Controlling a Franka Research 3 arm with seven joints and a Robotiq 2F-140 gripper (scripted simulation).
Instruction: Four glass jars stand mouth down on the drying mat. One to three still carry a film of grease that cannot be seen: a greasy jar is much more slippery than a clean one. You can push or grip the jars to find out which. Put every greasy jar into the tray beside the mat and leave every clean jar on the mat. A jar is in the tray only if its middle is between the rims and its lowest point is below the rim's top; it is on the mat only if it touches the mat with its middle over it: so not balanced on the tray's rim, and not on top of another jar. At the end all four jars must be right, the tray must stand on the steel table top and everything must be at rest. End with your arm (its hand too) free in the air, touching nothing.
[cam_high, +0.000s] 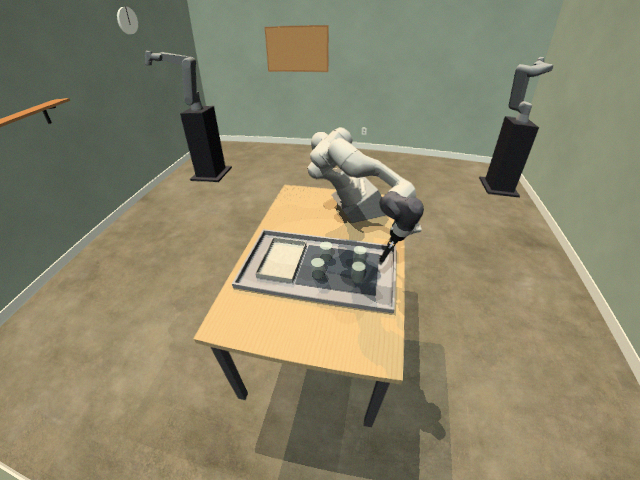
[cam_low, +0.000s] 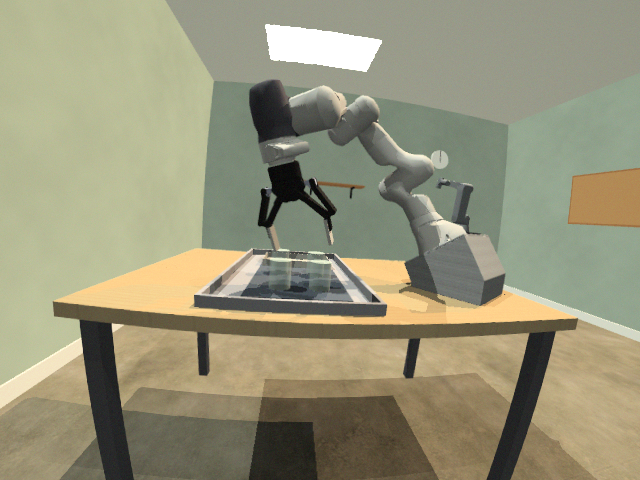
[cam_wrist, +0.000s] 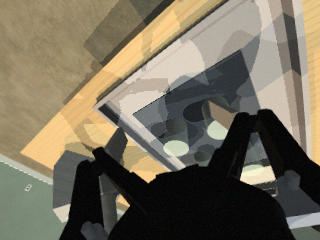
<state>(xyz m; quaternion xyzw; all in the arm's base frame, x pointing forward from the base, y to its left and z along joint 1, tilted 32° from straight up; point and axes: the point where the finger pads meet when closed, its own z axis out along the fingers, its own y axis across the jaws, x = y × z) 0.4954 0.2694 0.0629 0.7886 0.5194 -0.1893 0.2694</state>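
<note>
On the table (cam_high: 289, 335) lies a shallow steel surround (cam_high: 315, 302), centre frame in the top view. In its left part sits the tray (cam_high: 281, 260); right of it the mat (cam_high: 336, 281) bears four jars (cam_high: 317, 266) in two rows. The arm's base (cam_high: 361, 204) stands behind.

White arm (cam_low: 398, 160), dark wrist, black pincer (cam_low: 299, 236)

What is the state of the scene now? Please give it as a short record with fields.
jars: four, all mouth down on the dark mat, in two rows, e.g. and
tray: pale inside, holds no jar
gripper: open, holds nothing, above the mat's end far from the tray
greasy jars: cannot tell by sight
</note>
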